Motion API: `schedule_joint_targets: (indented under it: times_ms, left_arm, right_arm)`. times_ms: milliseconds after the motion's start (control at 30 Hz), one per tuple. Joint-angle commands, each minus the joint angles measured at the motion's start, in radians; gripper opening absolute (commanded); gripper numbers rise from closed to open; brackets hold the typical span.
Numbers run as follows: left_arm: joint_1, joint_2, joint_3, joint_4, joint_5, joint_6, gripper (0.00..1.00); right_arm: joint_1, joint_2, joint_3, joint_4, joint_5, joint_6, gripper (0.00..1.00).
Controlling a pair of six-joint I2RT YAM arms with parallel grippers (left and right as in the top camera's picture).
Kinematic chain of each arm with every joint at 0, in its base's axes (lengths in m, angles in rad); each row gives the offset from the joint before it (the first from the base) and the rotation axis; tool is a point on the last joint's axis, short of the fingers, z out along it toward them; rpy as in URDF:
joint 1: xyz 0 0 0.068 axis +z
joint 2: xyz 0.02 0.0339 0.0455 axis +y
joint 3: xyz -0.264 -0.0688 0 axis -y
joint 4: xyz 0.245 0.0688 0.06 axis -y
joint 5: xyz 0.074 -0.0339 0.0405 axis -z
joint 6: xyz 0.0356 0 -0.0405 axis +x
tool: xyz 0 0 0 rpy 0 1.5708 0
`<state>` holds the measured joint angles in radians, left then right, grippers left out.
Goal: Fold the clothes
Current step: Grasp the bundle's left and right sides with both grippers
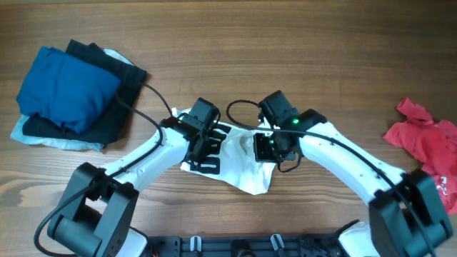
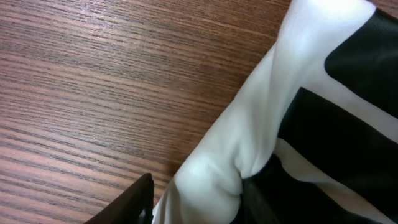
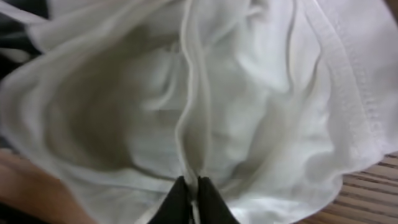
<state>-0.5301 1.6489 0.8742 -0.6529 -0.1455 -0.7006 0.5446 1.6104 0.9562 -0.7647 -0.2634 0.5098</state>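
The white T-shirt with black stripe print (image 1: 239, 165) lies crumpled at the table's middle. My left gripper (image 1: 201, 151) is on its left part; in the left wrist view a fold of the white and black fabric (image 2: 261, 137) sits between the two dark fingers (image 2: 196, 199). My right gripper (image 1: 265, 146) is on the shirt's right part; in the right wrist view its fingers (image 3: 193, 196) are pinched on a thin white fold (image 3: 193, 124). A blue garment (image 1: 68, 86) lies on black (image 1: 118, 75) and white garments at far left. A red garment (image 1: 425, 139) lies at the right edge.
The pile at the far left rests on a white cloth (image 1: 50, 139). Cables loop from both arms over the table's middle (image 1: 239, 107). The arm bases stand at the near edge (image 1: 100, 214).
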Motion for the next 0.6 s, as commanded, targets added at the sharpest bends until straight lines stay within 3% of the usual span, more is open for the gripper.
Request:
schedule_joint_targets:
  times_ms: [0,133,233,267,300,333,567]
  left_arm:
    - [0.006,0.027,-0.046,-0.016,-0.031,0.012,0.46]
    - [0.006,0.027,-0.046,-0.016,-0.032,0.012,0.46]
    - [0.006,0.027,-0.046,-0.015,-0.04,0.012,0.46]
    - [0.006,0.027,-0.046,-0.015,-0.043,0.012,0.46]
    - [0.006,0.027,-0.046,-0.016,-0.043,0.012,0.46]
    - [0.006,0.027,-0.046,-0.016,-0.043,0.012,0.46]
    - [0.006,0.027,-0.046,-0.016,-0.043,0.012,0.47]
  right_arm:
    - [0.002,0.03,-0.002,-0.061,-0.052,0.019,0.04]
    - [0.002,0.028,-0.002,-0.191,-0.037,0.047,0.04]
    - [0.002,0.028,-0.002,-0.257,0.101,0.093,0.04]
    - [0.002,0.028,-0.002,-0.245,0.129,0.096,0.05]
    - [0.002,0.028,-0.002,-0.208,0.128,0.092,0.18]
    - [0.002,0.028,-0.002,-0.193,0.127,0.092,0.23]
    - [0.002,-0.015,0.018,-0.141,0.058,0.059,0.23]
